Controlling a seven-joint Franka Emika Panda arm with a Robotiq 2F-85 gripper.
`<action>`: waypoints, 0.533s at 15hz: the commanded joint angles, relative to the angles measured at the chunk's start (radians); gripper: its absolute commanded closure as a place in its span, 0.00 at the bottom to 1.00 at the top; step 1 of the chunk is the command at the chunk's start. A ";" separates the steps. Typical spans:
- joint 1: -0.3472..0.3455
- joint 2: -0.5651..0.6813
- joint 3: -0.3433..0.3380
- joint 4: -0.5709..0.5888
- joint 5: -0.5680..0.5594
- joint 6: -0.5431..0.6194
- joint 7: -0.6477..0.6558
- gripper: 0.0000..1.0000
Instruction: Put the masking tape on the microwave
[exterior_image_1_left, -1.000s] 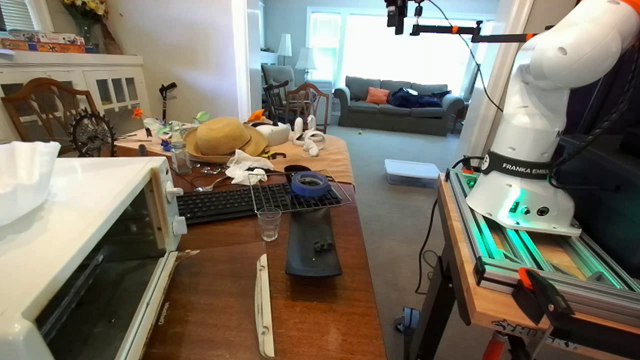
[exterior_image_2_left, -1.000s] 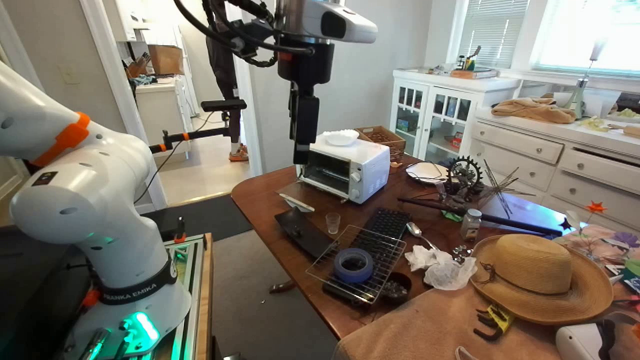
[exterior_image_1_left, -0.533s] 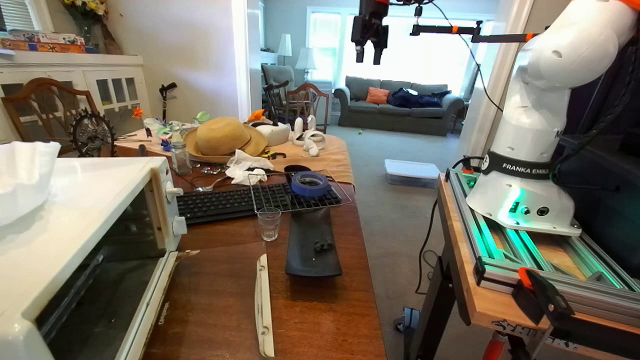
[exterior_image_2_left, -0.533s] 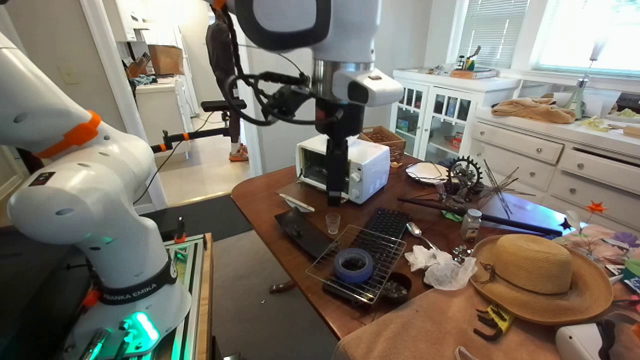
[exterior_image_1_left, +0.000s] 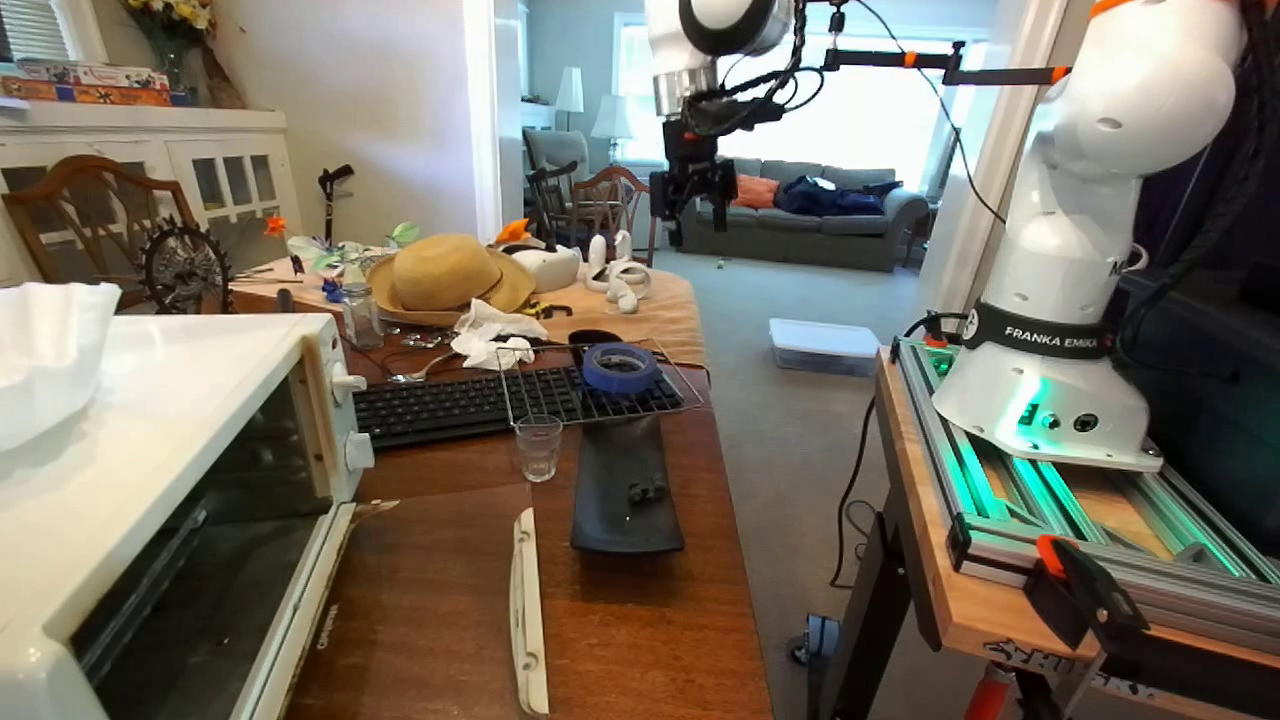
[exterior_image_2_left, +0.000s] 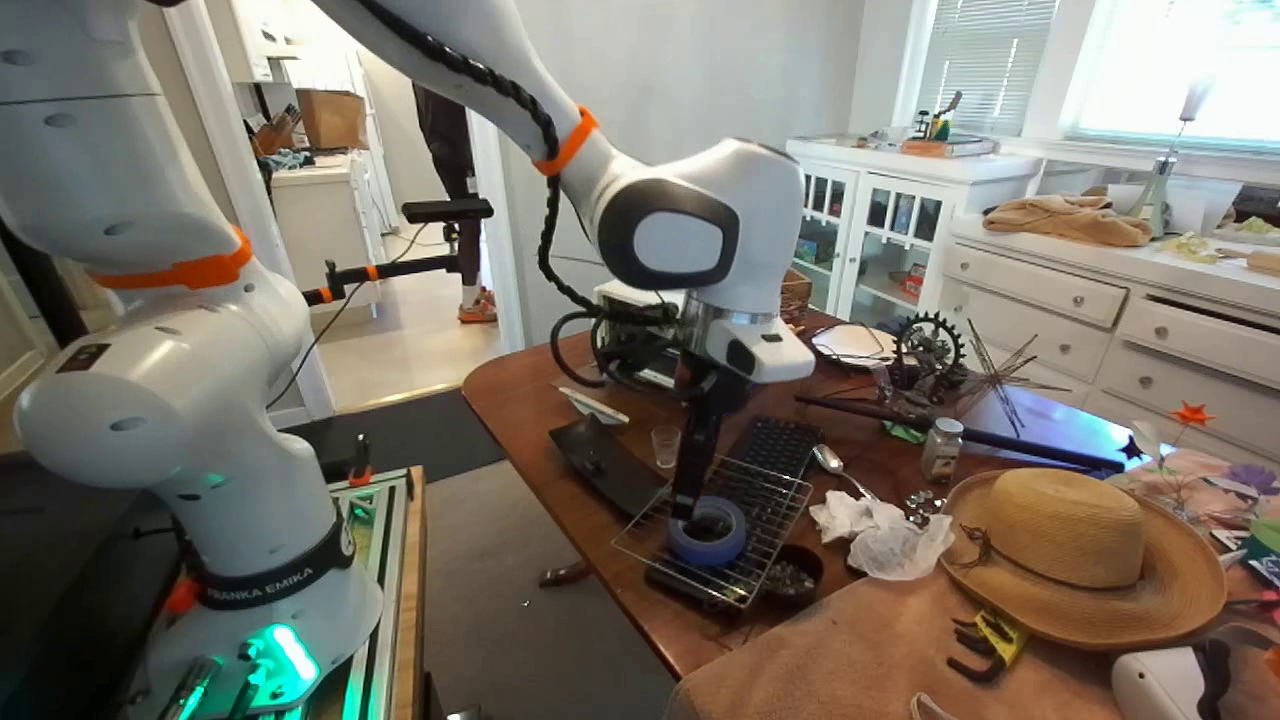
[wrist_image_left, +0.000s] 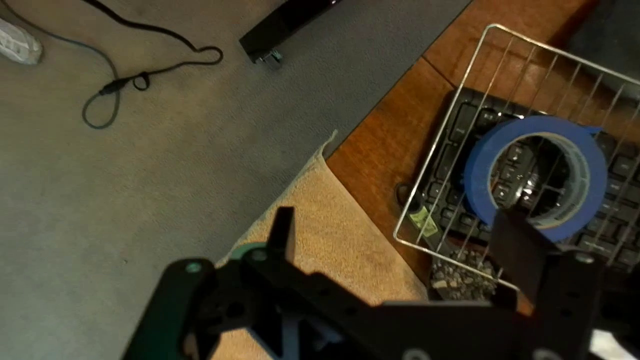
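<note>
The masking tape, a blue ring (exterior_image_1_left: 620, 382), lies flat on a wire rack over the keyboard. It also shows in an exterior view (exterior_image_2_left: 708, 550) and at the right of the wrist view (wrist_image_left: 595, 165). My gripper (wrist_image_left: 395, 220) is open and empty, with its fingers wide apart. In an exterior view the gripper (exterior_image_1_left: 698, 220) hangs above the table, clear of the tape. In the wrist view one finger overlaps the tape's lower edge in the picture. The white microwave (exterior_image_1_left: 200, 400) stands with its glass door folded down; my arm hides most of it in an exterior view (exterior_image_2_left: 640, 294).
A white bowl (exterior_image_1_left: 50, 350) sits on the microwave. A glass (exterior_image_1_left: 540, 450), a dark tray (exterior_image_1_left: 625, 515) and the keyboard (exterior_image_1_left: 440, 410) lie near the wire rack (wrist_image_left: 445, 132). A bowl of pebbles (wrist_image_left: 465, 277) is beside the rack. A straw hat (exterior_image_2_left: 1060, 530) stands beyond.
My gripper has come down and moved towards the masking tape and rack. The masking tape and the other table objects have not moved.
</note>
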 joint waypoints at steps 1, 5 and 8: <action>0.032 0.158 0.006 0.035 -0.039 0.028 0.120 0.00; 0.069 0.186 -0.015 0.028 -0.012 0.013 0.131 0.00; 0.086 0.240 -0.017 0.051 -0.003 0.012 0.147 0.00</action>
